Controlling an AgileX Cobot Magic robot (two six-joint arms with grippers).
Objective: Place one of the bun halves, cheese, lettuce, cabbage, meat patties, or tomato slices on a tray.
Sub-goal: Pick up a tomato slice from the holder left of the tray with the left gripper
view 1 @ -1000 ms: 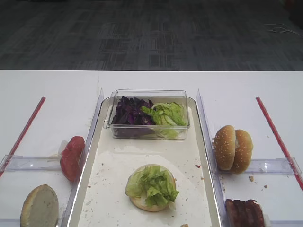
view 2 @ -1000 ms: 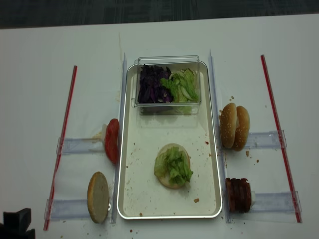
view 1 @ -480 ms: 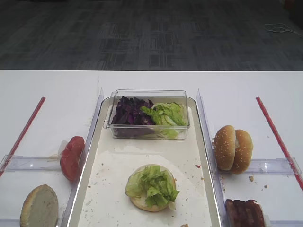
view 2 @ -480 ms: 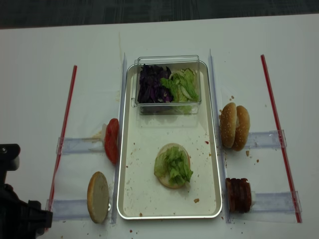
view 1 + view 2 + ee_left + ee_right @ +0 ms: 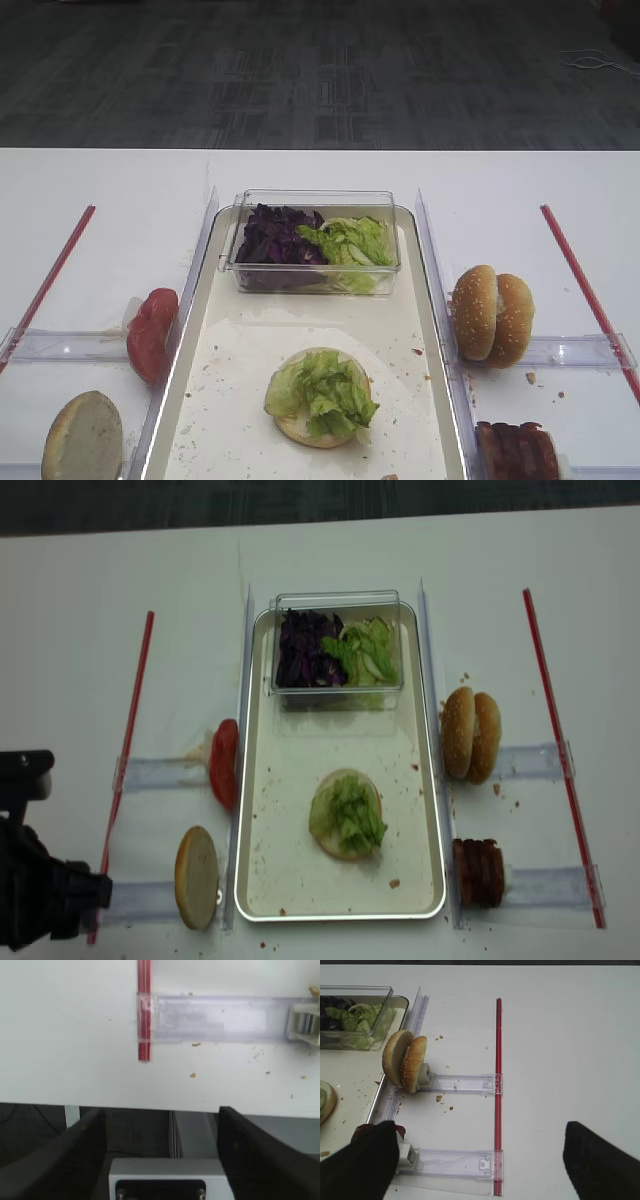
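The silver tray [image 5: 290,765] holds a bun half topped with lettuce [image 5: 346,813]. A clear tub [image 5: 335,650] at its far end contains purple cabbage [image 5: 303,648] and more lettuce. Tomato slices [image 5: 224,763] and a bun half [image 5: 197,876] stand left of the tray; two bun halves [image 5: 472,734] and meat patties [image 5: 480,872] stand to its right. Cheese is out of view. My left gripper [image 5: 160,1147] is open and empty at the table's front edge, its arm [image 5: 40,895] at the near left. My right gripper [image 5: 480,1160] is open and empty above the table, right of the patties [image 5: 362,1132].
Red strips [image 5: 127,750] [image 5: 560,750] run down both sides of the table. Clear plastic holders [image 5: 460,1082] [image 5: 220,1017] stick out sideways from the tray and carry the food. Crumbs [image 5: 440,1098] lie near the right buns.
My left arm has come up into the overhead view from the near-left corner and moved further over the table. The food has not moved.
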